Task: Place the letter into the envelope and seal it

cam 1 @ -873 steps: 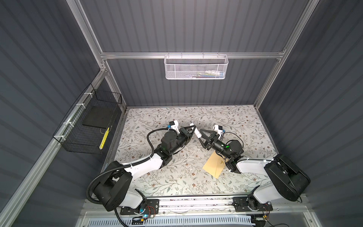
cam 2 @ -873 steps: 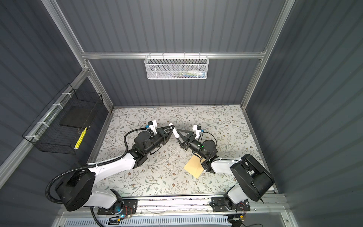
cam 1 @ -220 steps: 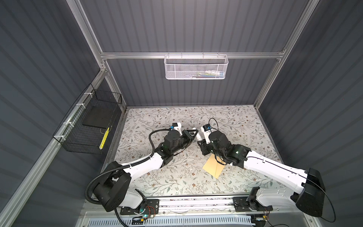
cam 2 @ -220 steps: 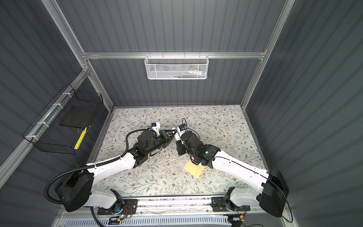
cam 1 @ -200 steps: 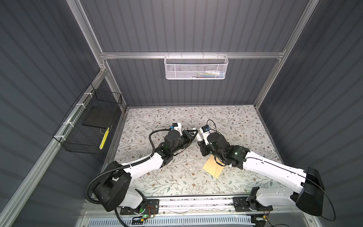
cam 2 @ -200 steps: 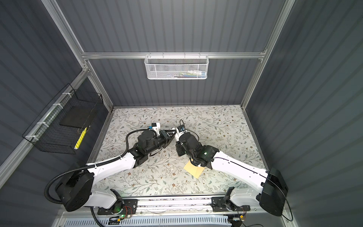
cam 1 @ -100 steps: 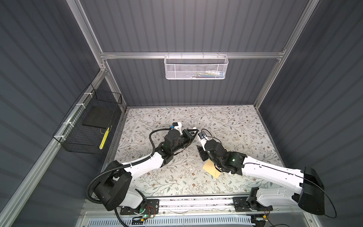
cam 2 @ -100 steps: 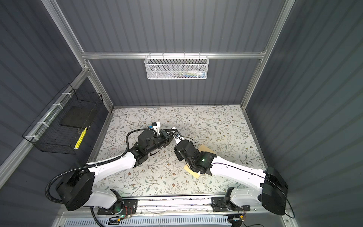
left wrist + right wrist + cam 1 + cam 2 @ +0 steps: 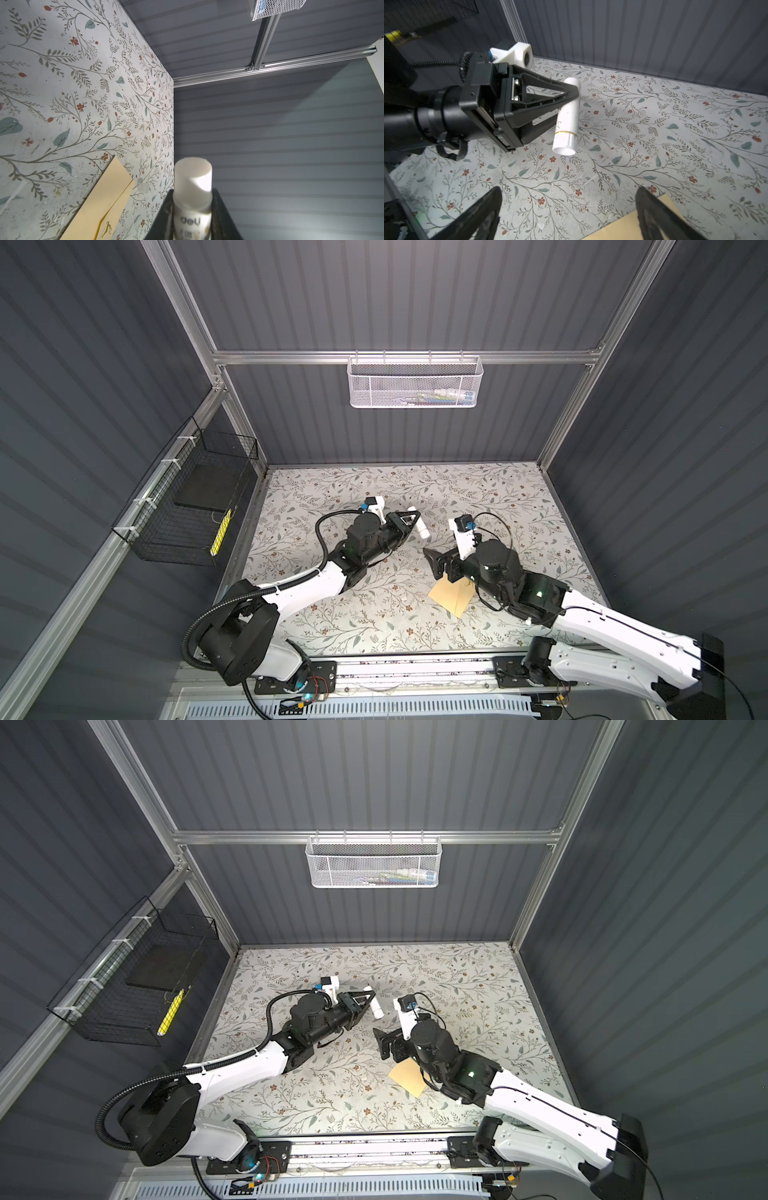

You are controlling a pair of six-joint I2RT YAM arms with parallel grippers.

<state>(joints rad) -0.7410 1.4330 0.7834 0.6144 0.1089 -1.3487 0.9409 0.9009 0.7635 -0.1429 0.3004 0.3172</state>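
Honestly, you won't find the letter as a loose white sheet in any view, and whether it already sits inside the envelope can't be told. The tan envelope lies flat on the floral table, toward the front, partly hidden under the right arm. Treat it as light, thin, floppy paper. My guess is that it will slide on the table and buckle if shoved. I'd take hold at an edge, a corner or the flap while something pins the body down. Whether the flap is folded shut I cannot tell. The right gripper hangs high above the table, its 2 jaws spread wide and holding nothing. Farther out, the left gripper is clamped on the white glue stick, held above the table.
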